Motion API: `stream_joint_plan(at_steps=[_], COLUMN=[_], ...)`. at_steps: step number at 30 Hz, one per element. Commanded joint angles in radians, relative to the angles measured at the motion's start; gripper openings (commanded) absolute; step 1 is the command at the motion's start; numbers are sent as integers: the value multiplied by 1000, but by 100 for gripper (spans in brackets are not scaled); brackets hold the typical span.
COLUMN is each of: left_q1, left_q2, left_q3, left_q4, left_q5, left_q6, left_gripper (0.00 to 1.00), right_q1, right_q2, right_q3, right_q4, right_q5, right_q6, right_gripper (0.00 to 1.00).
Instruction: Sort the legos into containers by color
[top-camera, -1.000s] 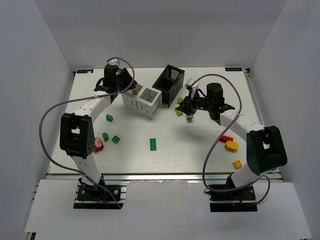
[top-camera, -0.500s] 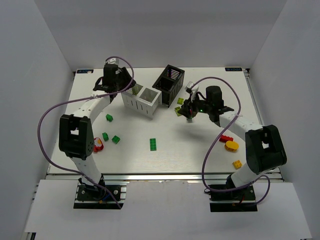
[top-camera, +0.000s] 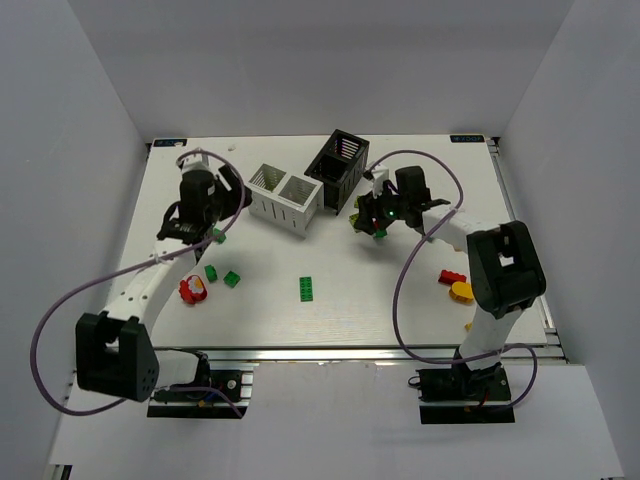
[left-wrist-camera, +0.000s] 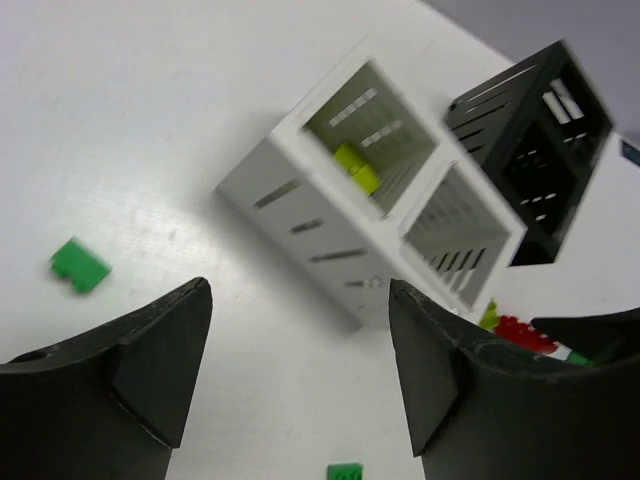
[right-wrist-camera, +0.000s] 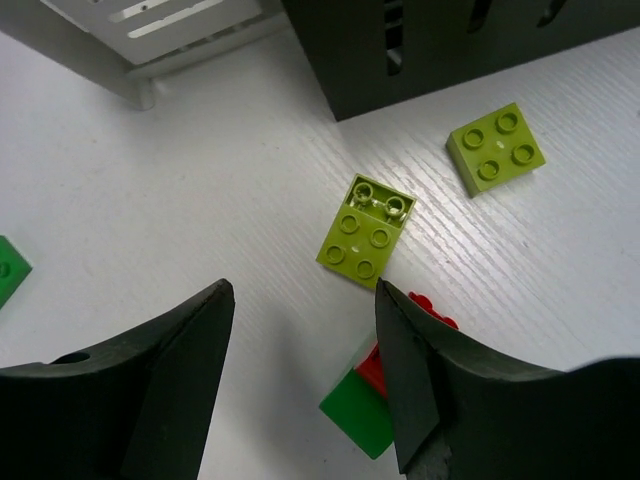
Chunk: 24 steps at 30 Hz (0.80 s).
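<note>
The white container (top-camera: 283, 195) and the black container (top-camera: 337, 168) stand at the table's back middle. A lime lego (left-wrist-camera: 357, 167) lies in the white container's left compartment (left-wrist-camera: 300, 140). My left gripper (top-camera: 200, 212) is open and empty, left of the white container and above a dark green lego (top-camera: 217, 236). My right gripper (top-camera: 375, 218) is open and empty just in front of the black container (right-wrist-camera: 450, 40). Below it lie two lime legos (right-wrist-camera: 368, 232) (right-wrist-camera: 495, 148) and a red lego joined to a green one (right-wrist-camera: 375, 400).
Dark green legos lie at front left (top-camera: 211, 272) (top-camera: 232, 279) and in the middle (top-camera: 307, 288). A red and yellow piece (top-camera: 192, 290) lies near the left arm. Red (top-camera: 452, 277), orange (top-camera: 462, 291) and yellow (top-camera: 470, 327) pieces lie by the right arm.
My left gripper has left the white container's far left side and come forward and left over the table. My right gripper has come down lower over the table.
</note>
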<state>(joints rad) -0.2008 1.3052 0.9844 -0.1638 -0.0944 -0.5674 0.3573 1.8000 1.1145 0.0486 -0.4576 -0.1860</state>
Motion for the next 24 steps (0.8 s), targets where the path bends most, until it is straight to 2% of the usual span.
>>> stream_joint_plan(at_steps=[1,6,13,24], left_q1=[4,8,15,15], left_q2=[-87,-205,-271,-290], left_q3=[-113,-254,-293,-316], left_q4=[4,14,-39,-36], left_q5=[-77,-110,-160,-172], left_q6=[-55,-117,-118,-126], left_gripper=[81,83,86,87], right_q1=[32,57,97,114], right_q2=[36,88,170,188], right_q3=[94,154,252,200], right_q4=[-45,-82,-161,-128], right_q5=[121,171,272,367], right_q6=[10,-12,-33,-4], right_gripper=[64,64,62,60])
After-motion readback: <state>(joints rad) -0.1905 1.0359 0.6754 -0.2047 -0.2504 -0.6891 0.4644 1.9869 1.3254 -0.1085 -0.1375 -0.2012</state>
